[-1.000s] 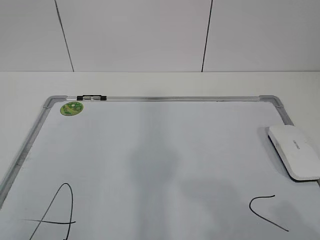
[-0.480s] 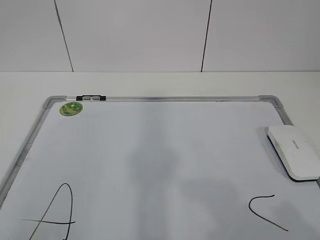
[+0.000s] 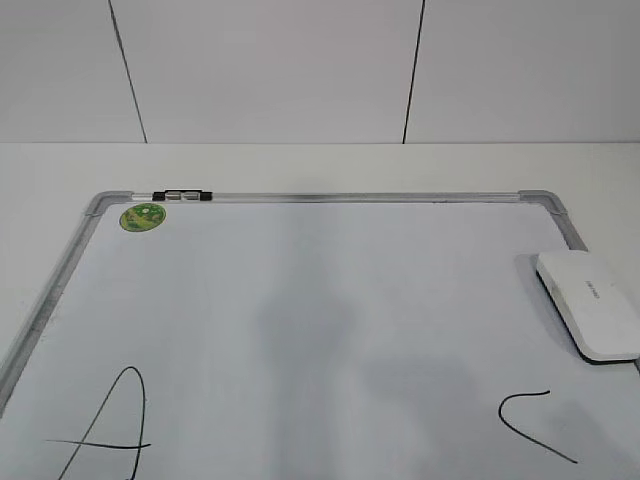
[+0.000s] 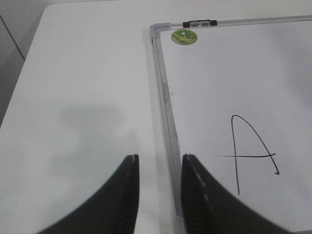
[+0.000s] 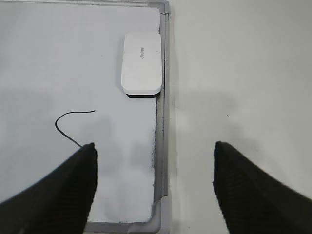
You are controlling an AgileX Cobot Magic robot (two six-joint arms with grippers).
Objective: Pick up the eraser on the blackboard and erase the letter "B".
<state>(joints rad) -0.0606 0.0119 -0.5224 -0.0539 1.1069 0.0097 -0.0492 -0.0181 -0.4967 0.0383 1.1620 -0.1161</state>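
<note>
Wide-spread jaws mark the right gripper (image 5: 153, 185), which hangs with nothing between its dark fingers above the near right corner of the blackboard (image 5: 73, 58); the silver frame runs up between the two fingers. Ahead of those jaws, and slightly to their left, the eraser (image 5: 142, 69) lies flat on the board surface, its long side just beside the right frame rail and its black base showing at the near end. A curved black marker stroke (image 5: 70, 122) sits on the board ahead of the right gripper's left finger, nearer to it than the eraser.

On the other side, the left gripper (image 4: 160, 187) holds its jaws only narrowly parted, with nothing gripped. It hovers over the board's left frame rail (image 4: 168, 112), one finger above the white table (image 4: 83, 97) and the other above the board edge. A large slanted letter "A" (image 4: 251, 153) lies just to the right of those jaws, and a round green sticker (image 4: 184, 36) sits far ahead near the top left corner.

Neither arm appears in the exterior view, where the eraser (image 3: 590, 303) rests against the right edge. The letter "B" cannot be made out in any view.
</note>
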